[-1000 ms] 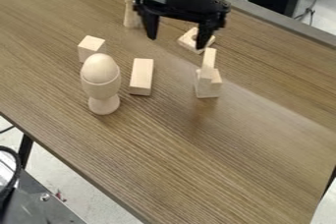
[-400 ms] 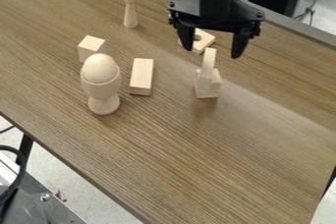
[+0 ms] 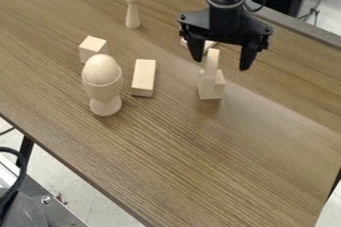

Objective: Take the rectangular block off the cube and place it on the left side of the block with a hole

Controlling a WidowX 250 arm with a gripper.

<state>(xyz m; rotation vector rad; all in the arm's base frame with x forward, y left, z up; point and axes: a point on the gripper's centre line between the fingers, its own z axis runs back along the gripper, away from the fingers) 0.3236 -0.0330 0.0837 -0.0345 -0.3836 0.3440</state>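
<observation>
Jaws (image 3: 221,64) have lowered, rectangular block (image 3: 212,63) between their tips.

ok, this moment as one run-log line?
pincer: open, near rectangular block | rectangular block: upright on cube, not gripped | placement: not yet done

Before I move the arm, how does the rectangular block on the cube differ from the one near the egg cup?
Pose: the block on the cube is upright; the block near the egg cup lies flat.
Support: the first is on the cube, the second on the table.
Build: the first looks slimmer, the second broader.
Shared: both are pale, plain wood.
</observation>
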